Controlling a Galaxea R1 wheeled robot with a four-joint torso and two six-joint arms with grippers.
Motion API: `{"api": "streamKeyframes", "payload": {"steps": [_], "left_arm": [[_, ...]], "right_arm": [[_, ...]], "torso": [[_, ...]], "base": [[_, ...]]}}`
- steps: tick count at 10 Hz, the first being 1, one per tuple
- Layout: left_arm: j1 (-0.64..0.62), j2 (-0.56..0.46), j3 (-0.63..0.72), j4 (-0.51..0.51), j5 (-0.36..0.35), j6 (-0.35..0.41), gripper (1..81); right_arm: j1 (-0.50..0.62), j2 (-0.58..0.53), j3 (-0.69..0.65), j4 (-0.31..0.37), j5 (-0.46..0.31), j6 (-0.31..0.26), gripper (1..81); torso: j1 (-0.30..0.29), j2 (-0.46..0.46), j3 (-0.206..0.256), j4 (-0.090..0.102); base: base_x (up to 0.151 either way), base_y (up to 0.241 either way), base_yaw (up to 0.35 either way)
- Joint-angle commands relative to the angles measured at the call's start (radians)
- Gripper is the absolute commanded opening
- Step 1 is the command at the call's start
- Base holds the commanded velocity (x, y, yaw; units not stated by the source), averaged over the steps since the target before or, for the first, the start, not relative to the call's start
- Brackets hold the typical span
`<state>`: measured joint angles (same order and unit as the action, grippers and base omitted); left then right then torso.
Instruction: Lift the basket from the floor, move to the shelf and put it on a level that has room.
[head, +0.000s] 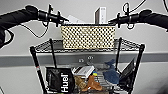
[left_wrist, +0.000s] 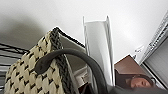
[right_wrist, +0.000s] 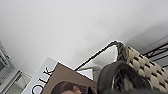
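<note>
Resting on the top level (head: 47, 46) of the shelf (head: 37, 67): the basket (head: 88, 36), cream lattice with a dark rim, set near the middle of the wire-grid tier and upright, its base on the wire.

Hidden or unclear: the basket's contents are mostly concealed by its wall; a white upright box (head: 99, 15) rises above the rim toward its right, and a pale flat item shows at the left rim. The left gripper (head: 65, 19) and the right gripper (head: 110, 21) sit at the two upper ends of the basket, but whether their fingers are clamped or released cannot be told. In the left wrist view a dark loop handle (left_wrist: 72, 58) arches over the woven wall (left_wrist: 27, 75); in the right wrist view a dark loop (right_wrist: 120, 75) lies against the weave (right_wrist: 147, 72), with a magazine cover (right_wrist: 60, 80) inside. The shelf's lower part is cut off at the frame's bottom edge.

Edges and room: bare wire remains on either side of the basket, up to the raised wire edge and the corner posts (head: 141, 57).

Lower tier: a black bag marked "Huel" (head: 60, 80), a book (head: 83, 71), an orange item (head: 92, 83), blue cloth (head: 111, 73), a dark tilted panel (head: 128, 71), crowded together.

Room: plain pale wall (head: 82, 7) behind, with a grey horizontal band (head: 17, 60) level with the gap between the two tiers.
</note>
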<state>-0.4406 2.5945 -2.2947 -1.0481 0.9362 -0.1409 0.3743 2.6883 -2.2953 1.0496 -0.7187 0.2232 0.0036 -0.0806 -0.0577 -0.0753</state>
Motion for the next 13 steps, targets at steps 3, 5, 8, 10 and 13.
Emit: {"api": "streamKeyframes", "payload": {"steps": [3,5,8,10,13], "left_arm": [[-0.082,0.037,-0.092,0.155,0.010,0.018,1.0],[-0.082,0.027,-0.089,0.155,0.015,0.018,1.0],[-0.079,0.018,-0.075,0.144,0.023,0.020,1.0],[-0.080,0.009,-0.072,0.142,0.024,0.020,81.1],[-0.089,-0.089,0.007,0.146,0.024,0.020,81.1]], "right_arm": [[0.079,0.054,-0.107,-0.026,-0.076,-0.070,1.0],[0.080,0.051,-0.107,-0.025,-0.080,-0.070,1.0],[0.087,0.041,-0.104,-0.016,-0.087,-0.071,81.1],[0.088,0.024,-0.094,-0.011,-0.088,-0.071,81.1],[0.099,-0.058,-0.009,-0.006,-0.087,-0.071,81.1]], "torso": [[0.000,0.000,0.000,0.000],[-0.001,0.000,0.000,0.000],[-0.002,-0.001,0.001,0.000],[-0.002,0.000,0.001,0.000],[-0.002,0.000,0.001,0.000]], "base": [[0.000,0.000,0.000],[0.000,0.000,0.000],[0.000,0.000,0.000],[0.000,0.000,0.000],[0.000,0.000,0.000]]}}
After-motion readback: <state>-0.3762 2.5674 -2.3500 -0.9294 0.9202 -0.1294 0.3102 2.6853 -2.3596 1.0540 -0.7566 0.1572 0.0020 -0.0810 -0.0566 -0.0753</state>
